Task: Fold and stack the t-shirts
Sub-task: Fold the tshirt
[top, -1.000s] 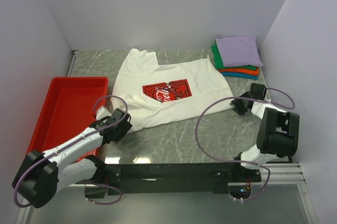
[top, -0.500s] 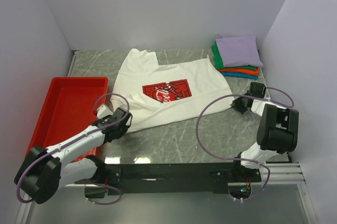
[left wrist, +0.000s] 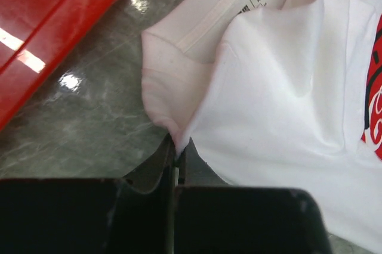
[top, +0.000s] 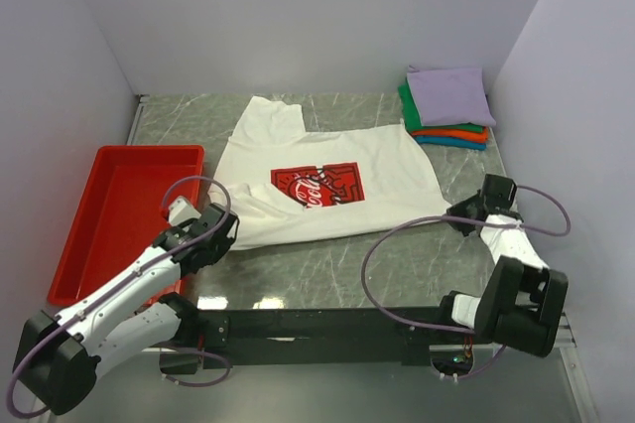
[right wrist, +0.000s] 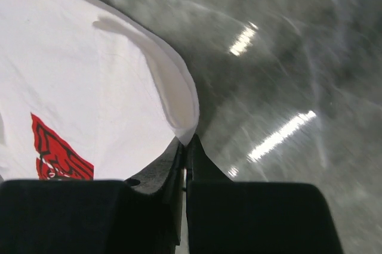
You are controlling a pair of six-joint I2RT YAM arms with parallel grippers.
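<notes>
Overhead, the white t-shirt (top: 337,200) lies spread across the middle of the table (top: 337,269), with its red chest print (top: 317,183) facing up and one sleeve reaching toward the far edge. The left gripper (left wrist: 177,146) sits at the garment's near left corner. In the left wrist view its two fingers are pressed together with a pinch of cloth caught between them, so it is clenched on the white t-shirt at the shoulder, just beside the neckband. The right gripper (right wrist: 186,142) sits at the garment's near right corner. In the right wrist view its fingers are likewise closed, with the corner of the hem nipped between them and the cloth rising off the table in a small fold. Between the two grasped points, the long side of the t-shirt runs roughly parallel to the near edge of the table. Four folded garments are stacked in the far right corner: the lavender t-shirt (top: 448,93) on top, then the green t-shirt (top: 405,105), the orange t-shirt (top: 451,132) and the teal t-shirt (top: 458,142) at the bottom. The red tray (top: 149,152) lies along the left edge, near the left gripper.
</notes>
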